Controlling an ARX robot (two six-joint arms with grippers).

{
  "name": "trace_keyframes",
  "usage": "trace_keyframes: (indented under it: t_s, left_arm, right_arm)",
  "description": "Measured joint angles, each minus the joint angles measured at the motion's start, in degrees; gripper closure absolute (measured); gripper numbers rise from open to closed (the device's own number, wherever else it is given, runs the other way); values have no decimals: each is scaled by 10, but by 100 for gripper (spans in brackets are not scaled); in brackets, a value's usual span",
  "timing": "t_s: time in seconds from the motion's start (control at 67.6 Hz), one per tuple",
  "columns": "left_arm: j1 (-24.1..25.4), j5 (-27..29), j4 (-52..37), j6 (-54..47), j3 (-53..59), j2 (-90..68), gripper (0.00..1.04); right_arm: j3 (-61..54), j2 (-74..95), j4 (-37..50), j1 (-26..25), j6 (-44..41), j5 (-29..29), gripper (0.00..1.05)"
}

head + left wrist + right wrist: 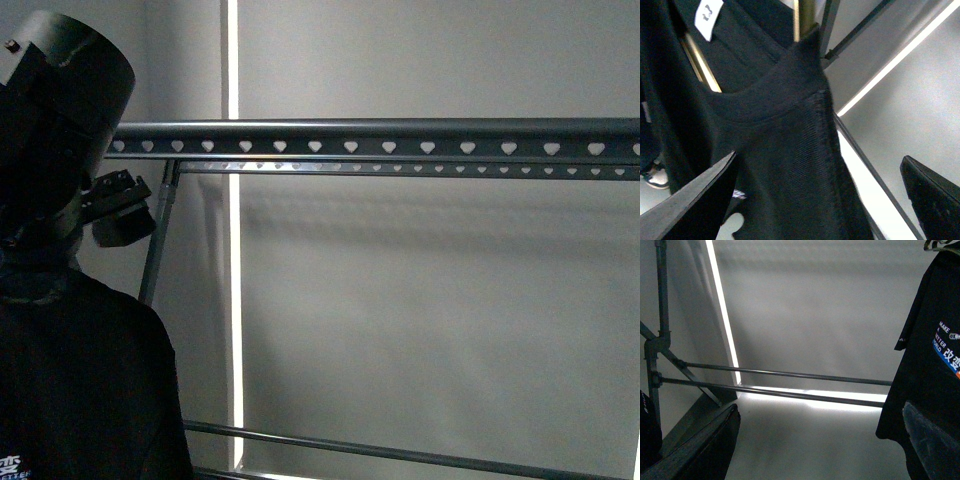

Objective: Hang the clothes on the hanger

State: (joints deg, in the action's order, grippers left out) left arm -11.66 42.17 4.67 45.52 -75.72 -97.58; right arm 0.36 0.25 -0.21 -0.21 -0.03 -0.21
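Note:
The dark grey rack's rail, with its row of heart-shaped holes, runs across the top of the front view. The black T-shirt hangs at the lower left, under my left arm. In the left wrist view its collar and white label are close. My left gripper is open, and the shirt's shoulder lies between its fingers without being pinched. My right gripper is open and empty. The shirt, with its white lettering and blue bar, hangs beside one right finger.
The rack's lower crossbars and an upright leg run in front of a pale wall. A bright vertical strip of light stands behind the rack. A brass-coloured rod rises above the collar. A rack leg slants down beside the shirt.

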Motion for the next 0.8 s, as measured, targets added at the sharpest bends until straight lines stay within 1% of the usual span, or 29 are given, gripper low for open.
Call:
trace_keyframes:
  t_s: [0.118, 0.163, 0.207, 0.222, 0.266, 0.325, 0.37, 0.444, 0.488, 0.518, 0.562, 0.636, 0.651, 0.71, 0.784, 0.799]
  left_arm:
    - [8, -24, 0, -15, -43, -44, 7]
    - [11, -23, 2, -21, -56, -60, 7]
    - [16, -24, 4, -25, -66, -75, 17]
    - [18, -24, 10, -25, -71, -80, 22]
    - [22, -28, 14, -29, -75, -87, 33]
    - [23, -30, 14, -32, -75, -90, 41]
    - [24, -34, 14, -36, -75, -91, 50]
    - [24, -38, 13, -40, -75, -91, 61]
    - [24, -44, 10, -45, -75, -91, 70]
    - [24, -48, 10, -47, -75, -91, 73]
    - [24, -64, 10, -50, -73, -90, 85]
    - [20, -99, 4, -49, -52, -80, 99]
    - [19, -109, 4, -49, -45, -76, 100]
    - [16, -167, 5, -73, -16, -55, 101]
    - [13, -211, 4, -101, 8, -33, 101]
    - [11, -227, 0, -113, 21, -22, 101]
  right_arm:
    - [0, 0, 0, 0, 0, 0, 7]
    - [0, 0, 0, 0, 0, 0, 7]
    - [0, 0, 0, 0, 0, 0, 7]
    - [0, 0, 0, 0, 0, 0, 7]
    - [0, 0, 0, 0, 0, 0, 7]
    - [0, 0, 0, 0, 0, 0, 7]
    - [0, 0, 0, 0, 0, 0, 7]
    - [0, 0, 0, 0, 0, 0, 7]
    - [0, 0, 0, 0, 0, 0, 7]
    - [0, 0, 0, 0, 0, 0, 7]
    - [0, 0, 0, 0, 0, 0, 7]
    - [0, 0, 0, 0, 0, 0, 7]
    - [0, 0, 0, 0, 0, 0, 7]
    - [0, 0, 0, 0, 0, 0, 7]
    - [0, 0, 0, 0, 0, 0, 7]
    - [0, 0, 0, 0, 0, 0, 7]
